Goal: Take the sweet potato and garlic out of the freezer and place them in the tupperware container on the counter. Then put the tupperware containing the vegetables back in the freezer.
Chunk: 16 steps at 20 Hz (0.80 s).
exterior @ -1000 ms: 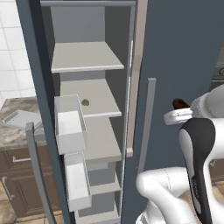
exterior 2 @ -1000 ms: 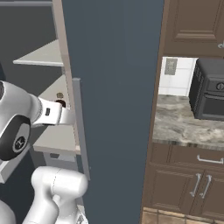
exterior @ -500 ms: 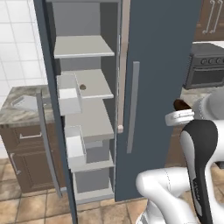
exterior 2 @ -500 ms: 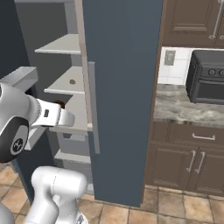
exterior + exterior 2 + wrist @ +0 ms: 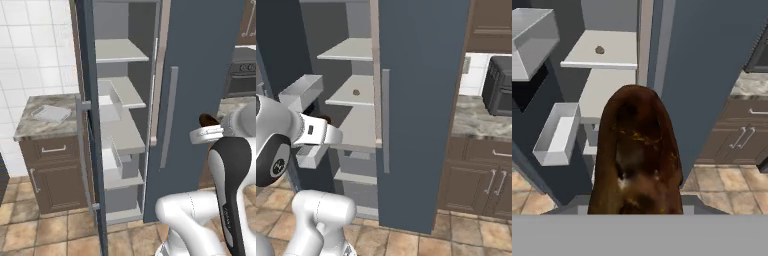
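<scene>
gripper (image 5: 637,212) clenched on the sweet potato (image 5: 637,155), which stands up between the fingers in hand view; fingertips themselves hidden behind it. In left base view the sweet potato (image 5: 207,120) pokes above the wrist, in front of the closed right door of the freezer (image 5: 200,75)

garlic (image 5: 599,49) lies alone on a light grey shelf (image 5: 604,50), near its middle; also a small speck in right base view (image 5: 356,92)

white door bins (image 5: 557,132) on the open left door look empty, upper one cut off at the frame edge

tupperware container (image 5: 50,114) sits empty on the counter (image 5: 35,127) left of the freezer, toward its back edge

vs 0.5 s ago: whole scene shifted in both base views, so camera moved with the base, farther back from the freezer; potato still held by the wrist
</scene>
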Motion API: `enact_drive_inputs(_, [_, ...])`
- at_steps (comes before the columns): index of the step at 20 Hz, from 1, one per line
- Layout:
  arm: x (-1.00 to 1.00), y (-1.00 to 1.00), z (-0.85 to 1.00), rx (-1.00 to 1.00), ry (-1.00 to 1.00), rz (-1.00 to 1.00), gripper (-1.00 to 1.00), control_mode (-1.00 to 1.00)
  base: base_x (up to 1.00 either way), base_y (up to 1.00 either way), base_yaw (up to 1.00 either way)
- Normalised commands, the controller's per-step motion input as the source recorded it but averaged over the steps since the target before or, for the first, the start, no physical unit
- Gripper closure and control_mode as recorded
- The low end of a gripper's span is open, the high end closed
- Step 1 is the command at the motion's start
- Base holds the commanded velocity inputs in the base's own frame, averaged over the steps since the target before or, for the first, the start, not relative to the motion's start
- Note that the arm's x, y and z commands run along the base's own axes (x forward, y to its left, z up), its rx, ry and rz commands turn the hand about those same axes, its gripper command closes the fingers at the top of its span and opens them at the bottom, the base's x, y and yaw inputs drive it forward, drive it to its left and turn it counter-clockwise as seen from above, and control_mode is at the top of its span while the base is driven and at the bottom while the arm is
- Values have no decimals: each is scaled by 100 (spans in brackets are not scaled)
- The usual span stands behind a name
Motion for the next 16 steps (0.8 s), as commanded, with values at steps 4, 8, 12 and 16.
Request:
enact_drive_inputs(4, [0, 0, 0, 0, 0, 0, 100, 100, -25, 87, -4])
enact_drive_inputs(8, [0, 0, 0, 0, 0, 0, 100, 100, -29, 84, -5])
enact_drive_inputs(12, [0, 0, 0, 0, 0, 0, 100, 100, -40, 60, -6])
enact_drive_inputs(16, [0, 0, 0, 0, 0, 0, 100, 100, -33, 58, -7])
